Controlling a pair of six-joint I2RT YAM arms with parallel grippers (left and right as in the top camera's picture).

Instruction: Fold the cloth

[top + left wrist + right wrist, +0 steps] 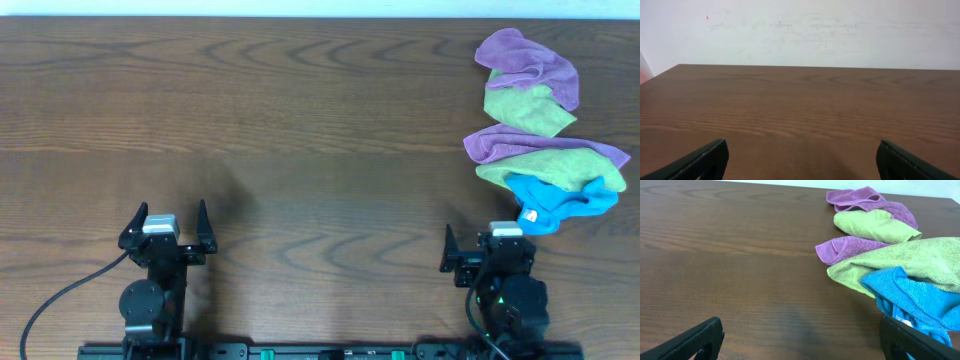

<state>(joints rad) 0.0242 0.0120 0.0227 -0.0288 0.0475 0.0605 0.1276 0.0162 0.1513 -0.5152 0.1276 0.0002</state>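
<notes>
The cloth (527, 110), light lime-green and crumpled, lies in a pile at the far right of the table, between two purple cloths; its tag does not show. It also shows in the right wrist view (872, 225). My right gripper (488, 243) is open and empty at the front right, just in front of the pile; in the right wrist view (801, 335) its right finger sits next to a blue cloth. My left gripper (168, 220) is open and empty at the front left, far from the pile; the left wrist view (802, 156) shows only bare table.
The pile also holds a duller olive-green cloth (555, 166), two purple cloths (530, 60) (500, 142) and a blue cloth (560, 202) with a white tag, nearest my right gripper. The wooden table (300, 130) ends at a white wall behind.
</notes>
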